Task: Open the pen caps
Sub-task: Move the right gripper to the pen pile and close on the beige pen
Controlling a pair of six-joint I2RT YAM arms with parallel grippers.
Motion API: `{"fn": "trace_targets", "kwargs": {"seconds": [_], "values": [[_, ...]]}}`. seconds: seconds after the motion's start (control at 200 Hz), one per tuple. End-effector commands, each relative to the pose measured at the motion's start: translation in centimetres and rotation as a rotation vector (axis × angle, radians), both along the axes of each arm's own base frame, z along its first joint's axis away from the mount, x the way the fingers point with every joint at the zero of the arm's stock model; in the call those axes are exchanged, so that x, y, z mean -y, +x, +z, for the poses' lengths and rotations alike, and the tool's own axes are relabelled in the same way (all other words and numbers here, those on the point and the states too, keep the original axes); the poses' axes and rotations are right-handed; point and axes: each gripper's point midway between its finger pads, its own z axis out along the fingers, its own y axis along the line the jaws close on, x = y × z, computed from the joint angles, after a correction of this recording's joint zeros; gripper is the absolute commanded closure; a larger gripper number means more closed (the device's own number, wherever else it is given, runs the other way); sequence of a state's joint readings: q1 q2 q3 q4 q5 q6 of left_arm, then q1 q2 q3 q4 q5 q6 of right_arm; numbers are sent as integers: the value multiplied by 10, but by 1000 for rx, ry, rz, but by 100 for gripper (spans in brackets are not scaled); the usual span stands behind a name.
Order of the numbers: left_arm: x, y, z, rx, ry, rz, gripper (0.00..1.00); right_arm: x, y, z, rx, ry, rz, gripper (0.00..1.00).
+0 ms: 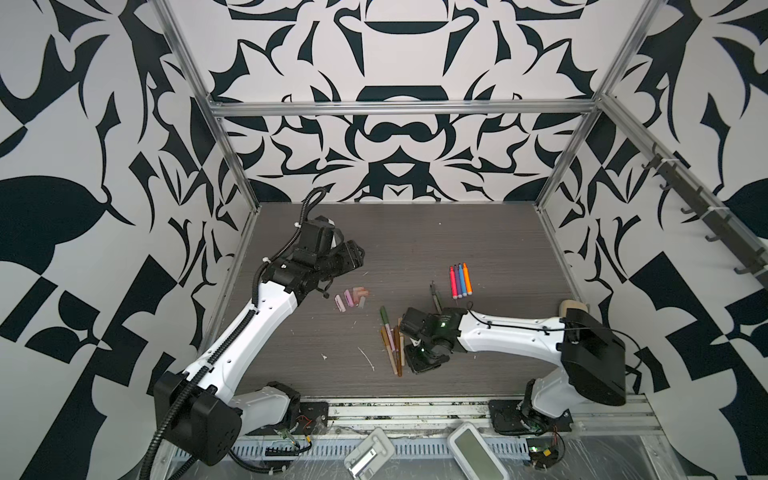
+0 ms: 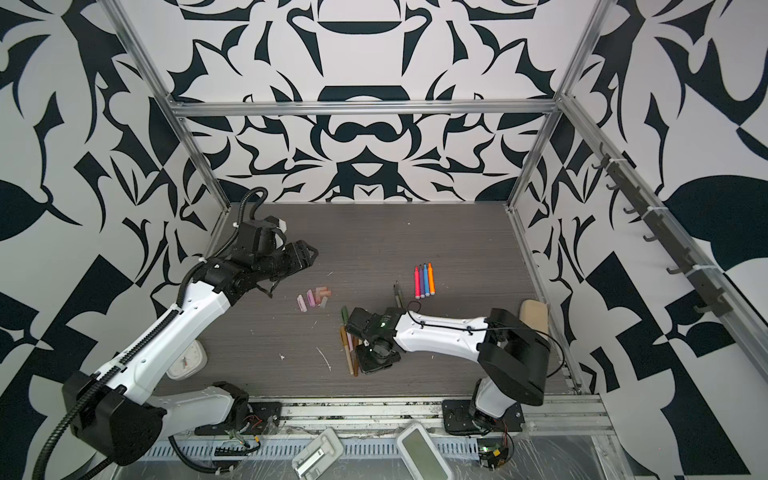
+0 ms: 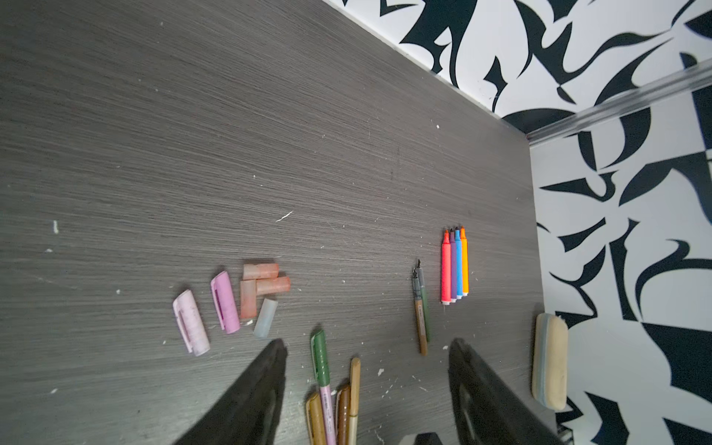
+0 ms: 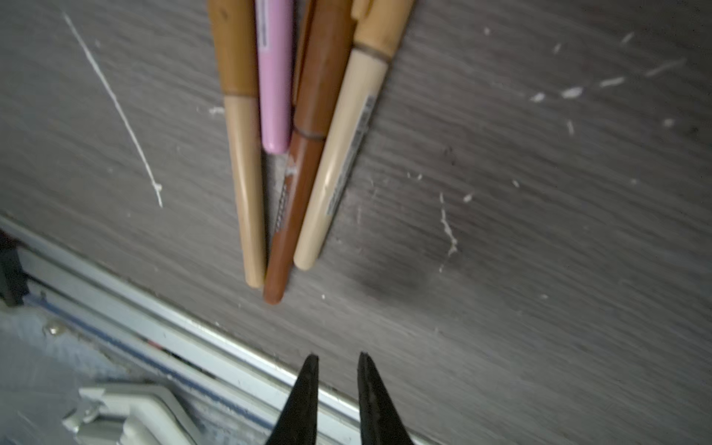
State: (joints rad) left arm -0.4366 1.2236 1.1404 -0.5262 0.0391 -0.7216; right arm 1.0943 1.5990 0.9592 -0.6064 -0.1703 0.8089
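Several loose pen caps [image 1: 351, 297] [image 3: 250, 296], pink, peach and pale grey, lie in a small pile left of the table's middle. A bundle of capped pens [image 1: 392, 343] [image 4: 285, 154] in tan, brown and pink, one with a green cap [image 3: 319, 354], lies near the front. Uncapped bright markers [image 1: 460, 280] [image 3: 454, 266] lie in a row, with two dark uncapped pens [image 1: 435, 297] beside them. My left gripper [image 1: 357, 257] [image 3: 368, 346] hovers open behind the caps, holding nothing. My right gripper [image 1: 415, 370] [image 4: 337, 358] is just beside the bundle's near ends, a narrow empty gap between its tips.
A beige eraser block [image 1: 573, 309] [image 3: 550, 360] sits against the right wall. A small white clock [image 2: 187, 359] lies under the left arm. The metal front rail [image 4: 192, 346] and two white devices [image 1: 370, 453] [image 1: 478, 453] lie beyond the table's front edge.
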Motion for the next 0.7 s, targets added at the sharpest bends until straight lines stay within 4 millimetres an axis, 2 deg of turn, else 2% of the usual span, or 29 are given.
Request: {"fn": "trace_targets", "kwargs": {"seconds": [0.0, 0.185, 0.36, 0.695], "values": [[3, -1, 18, 31, -43, -14, 29, -24, 23, 9, 63, 55, -129, 78], [11, -3, 21, 1, -15, -95, 28, -38, 27, -1, 49, 26, -157, 78], [10, 2, 27, 33, -42, -98, 27, -41, 33, -3, 60, -6, -171, 78], [7, 3, 21, 4, -57, -120, 27, -23, 35, -12, 66, -114, -218, 79]]}}
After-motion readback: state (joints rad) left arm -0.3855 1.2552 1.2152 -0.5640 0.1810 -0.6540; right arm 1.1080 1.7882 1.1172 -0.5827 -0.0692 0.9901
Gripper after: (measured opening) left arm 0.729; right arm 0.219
